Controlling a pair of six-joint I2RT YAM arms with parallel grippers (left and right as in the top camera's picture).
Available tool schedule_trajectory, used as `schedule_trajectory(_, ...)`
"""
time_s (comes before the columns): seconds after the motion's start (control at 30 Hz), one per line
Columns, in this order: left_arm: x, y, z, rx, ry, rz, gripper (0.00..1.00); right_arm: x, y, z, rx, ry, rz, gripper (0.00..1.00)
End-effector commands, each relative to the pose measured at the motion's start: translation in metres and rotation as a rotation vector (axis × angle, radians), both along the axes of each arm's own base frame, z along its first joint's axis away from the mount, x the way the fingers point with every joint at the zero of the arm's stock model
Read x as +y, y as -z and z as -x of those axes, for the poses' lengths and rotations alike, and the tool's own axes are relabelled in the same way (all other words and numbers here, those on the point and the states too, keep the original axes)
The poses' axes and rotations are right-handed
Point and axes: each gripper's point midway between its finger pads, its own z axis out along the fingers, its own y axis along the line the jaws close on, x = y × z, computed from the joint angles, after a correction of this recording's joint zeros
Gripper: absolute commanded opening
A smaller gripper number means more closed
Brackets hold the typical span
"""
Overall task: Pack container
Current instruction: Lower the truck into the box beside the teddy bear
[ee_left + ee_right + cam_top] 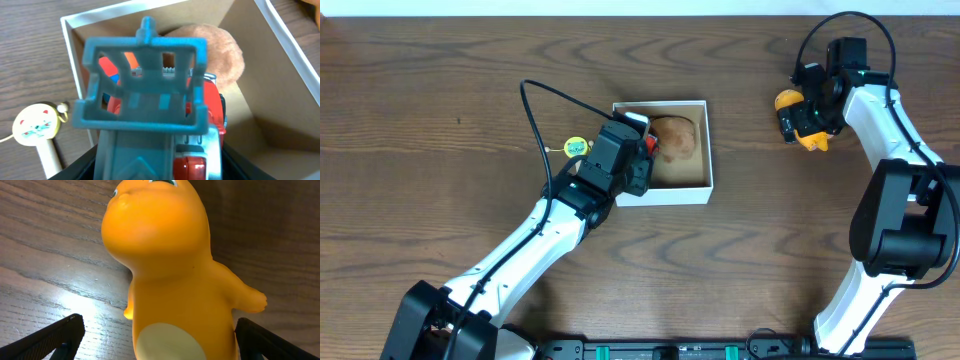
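Observation:
The container (660, 197) is a small square box with white walls and a tan inside, at the table's middle. A brown furry lump (678, 135) lies in its far half. My left gripper (636, 150) hangs over the box's left part, shut on a teal and red toy vehicle (145, 100). In the left wrist view the toy points into the box (289, 36), toward the brown lump (225, 50). At the far right my right gripper (802, 122) stands open around an orange figure (170, 280) with a cream belly. Its fingers (55, 337) are wide, with a gap on the left side.
A small stick toy with a round cat face (577, 148) lies on the wood just left of the box, also seen in the left wrist view (35, 125). The left arm reaches in from the near left, and the right arm curves along the right edge.

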Motion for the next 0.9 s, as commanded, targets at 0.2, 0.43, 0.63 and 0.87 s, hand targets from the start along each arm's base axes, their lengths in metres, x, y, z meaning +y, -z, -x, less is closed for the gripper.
schedule_trajectory(0.2,0.02,0.002,-0.009,-0.043,-0.074,-0.098,0.19,0.005,0.002,-0.001,0.004,-0.011,-0.007,0.99)
schedule_trajectory(0.43,0.021,0.002,-0.009,-0.046,-0.08,-0.101,0.19,0.005,0.002,-0.001,0.004,-0.011,-0.007,0.99)
schedule_trajectory(0.63,0.015,0.001,-0.009,-0.045,-0.06,-0.076,0.19,0.005,0.002,-0.001,0.004,-0.011,-0.007,0.99)
schedule_trajectory(0.87,-0.003,-0.007,-0.009,-0.068,-0.01,-0.018,0.19,0.005,0.002,-0.001,0.004,-0.011,-0.007,0.99)
